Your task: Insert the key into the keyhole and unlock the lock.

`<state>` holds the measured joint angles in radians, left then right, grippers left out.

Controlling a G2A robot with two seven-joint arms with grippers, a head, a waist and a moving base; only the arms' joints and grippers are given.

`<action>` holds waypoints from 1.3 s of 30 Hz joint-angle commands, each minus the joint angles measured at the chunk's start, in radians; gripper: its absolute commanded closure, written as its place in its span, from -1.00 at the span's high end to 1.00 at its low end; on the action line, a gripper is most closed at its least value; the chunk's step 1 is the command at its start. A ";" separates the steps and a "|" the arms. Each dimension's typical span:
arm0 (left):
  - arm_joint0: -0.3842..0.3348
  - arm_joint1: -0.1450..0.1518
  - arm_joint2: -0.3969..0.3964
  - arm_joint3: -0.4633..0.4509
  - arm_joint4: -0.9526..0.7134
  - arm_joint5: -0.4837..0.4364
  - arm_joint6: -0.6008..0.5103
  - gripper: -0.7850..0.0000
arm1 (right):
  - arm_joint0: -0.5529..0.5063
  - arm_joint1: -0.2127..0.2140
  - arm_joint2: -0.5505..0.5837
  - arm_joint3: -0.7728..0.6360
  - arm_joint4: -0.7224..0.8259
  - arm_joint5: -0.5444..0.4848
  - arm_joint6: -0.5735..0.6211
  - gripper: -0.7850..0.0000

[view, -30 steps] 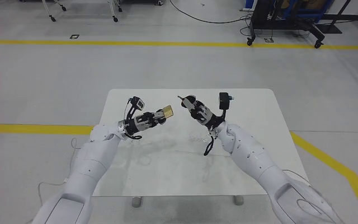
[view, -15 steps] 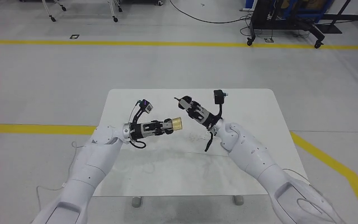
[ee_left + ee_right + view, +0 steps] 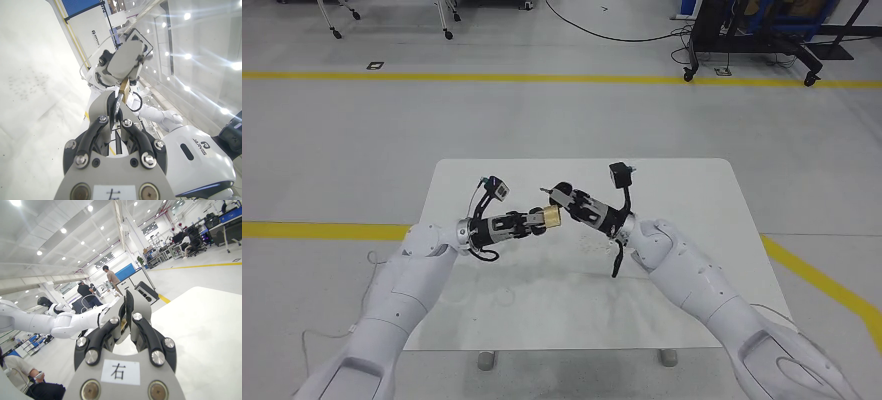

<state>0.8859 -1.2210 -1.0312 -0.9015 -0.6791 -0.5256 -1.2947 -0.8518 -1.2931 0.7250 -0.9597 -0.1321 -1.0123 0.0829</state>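
The left gripper (image 3: 117,97) is seen over the middle of the white table (image 3: 692,290), a little nearer the far edge, its grey fingers with ribbed black pads clamped on the lock's curved, shiny steel bow (image 3: 118,102). The lock (image 3: 125,88) itself is a small block of smooth brass with flat sides and square corners; it is held clear of the tabletop and points away from the left gripper toward the right one. The right gripper (image 3: 558,191) is met just beyond the lock, so close that the brass end is hidden against its flat grey side, and whether the two touch cannot be told. Its ribbed pads are pressed together on the key (image 3: 546,187), of which only a thin dark tip is seen sticking out past the fingertips, just beside the lock on its far side; the keyhole is hidden. A small brass-coloured piece (image 3: 123,322) is glimpsed low in the gap between the right fingers, and what it belongs to cannot be told. The tabletop is matt, with rounded corners and patches of grey specks (image 3: 26,85). Yellow lines (image 3: 542,77) are painted across the pale floor, and a dark wheeled frame (image 3: 752,45) stands beyond the table's far right corner.
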 commanded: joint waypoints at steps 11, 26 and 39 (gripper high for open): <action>-0.029 0.003 -0.009 0.088 0.007 -0.032 0.032 -1.00 | -0.067 0.057 0.077 -0.142 0.121 0.000 0.204 -1.00; -0.001 0.000 0.000 0.024 0.069 0.161 0.250 -1.00 | -0.114 0.071 0.124 -0.179 0.145 0.055 0.204 -1.00; -0.037 -0.009 0.025 -0.124 0.136 0.449 0.405 -1.00 | -0.300 0.142 0.288 -0.285 0.401 0.240 0.401 -1.00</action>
<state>0.8482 -1.2300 -1.0065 -1.0257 -0.5418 -0.0752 -0.8884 -1.1548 -1.1507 1.0154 -1.2482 0.2790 -0.7702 0.4880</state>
